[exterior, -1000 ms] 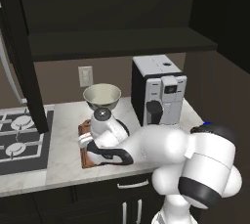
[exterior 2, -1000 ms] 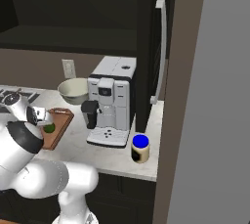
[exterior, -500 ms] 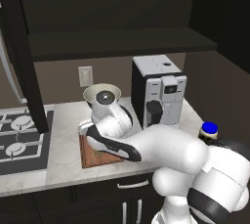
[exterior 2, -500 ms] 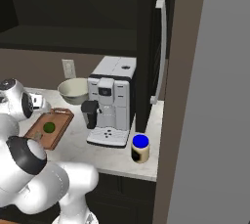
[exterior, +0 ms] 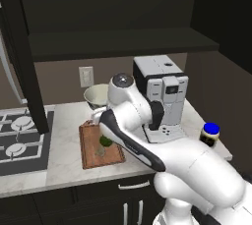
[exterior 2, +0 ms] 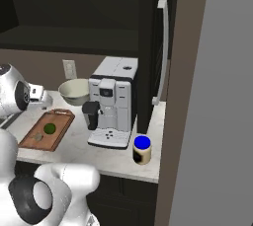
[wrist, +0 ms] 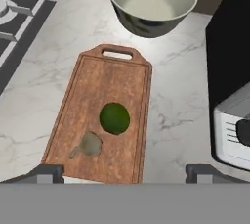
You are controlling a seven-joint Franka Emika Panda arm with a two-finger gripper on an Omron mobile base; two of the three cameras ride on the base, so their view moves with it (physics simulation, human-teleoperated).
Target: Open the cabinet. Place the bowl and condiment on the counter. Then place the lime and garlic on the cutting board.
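Note:
The cutting board [wrist: 107, 96] lies on the counter [wrist: 180, 96], its handle toward the bowl [wrist: 151, 0]. On the board rest the lime [wrist: 114, 118] and, close to it on the near side, the garlic [wrist: 90, 145]. My gripper [wrist: 124, 174] hovers above the board's near end, open and holding nothing. In the base views the board [exterior: 93, 153] carries the lime [exterior: 105, 141], and the bowl [exterior: 96, 94] stands behind it. The condiment [exterior: 210, 134] stands at the counter's right end. The cabinet [exterior: 123, 42] is open, its door [exterior 2: 150, 47] swung out.
A coffee machine [exterior: 162, 96] stands right of the board, close to the arm. A stove [exterior: 19, 140] lies to the left. The open left cabinet door [exterior: 22, 57] hangs above the stove's edge. A wall [exterior 2: 217, 96] bounds the counter on the right.
The arm has risen from low over the board to well above it. The jaws have widened a little. The garlic and lime stay on the board.

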